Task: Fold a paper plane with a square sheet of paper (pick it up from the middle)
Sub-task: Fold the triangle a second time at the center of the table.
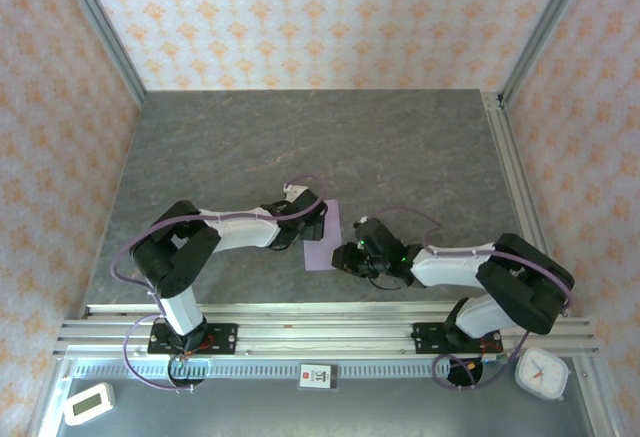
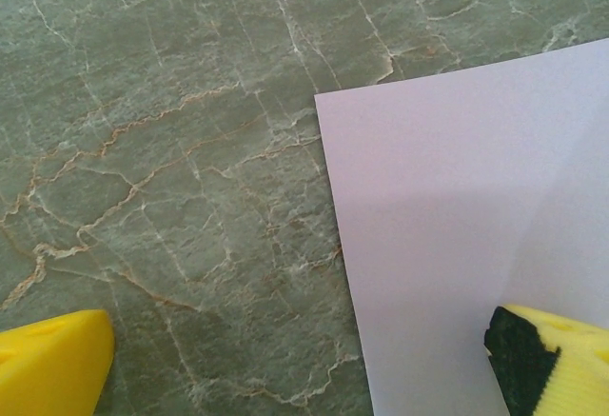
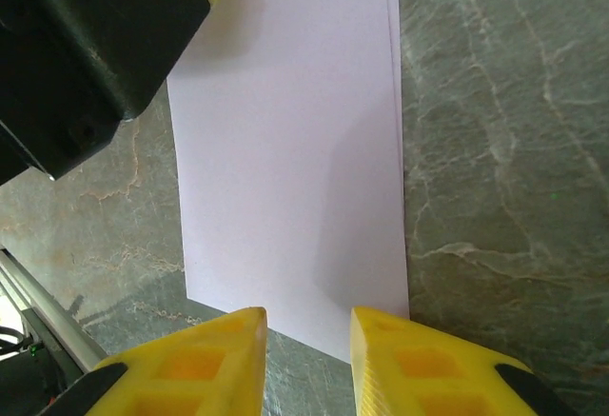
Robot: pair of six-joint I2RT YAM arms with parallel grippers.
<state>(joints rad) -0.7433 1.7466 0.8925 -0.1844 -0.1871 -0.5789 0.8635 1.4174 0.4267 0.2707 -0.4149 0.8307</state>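
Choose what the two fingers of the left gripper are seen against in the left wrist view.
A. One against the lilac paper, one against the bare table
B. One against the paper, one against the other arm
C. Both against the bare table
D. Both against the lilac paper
A: the left gripper stands wide open, with one finger seen against the sheet of paper and the other against the bare grey table.
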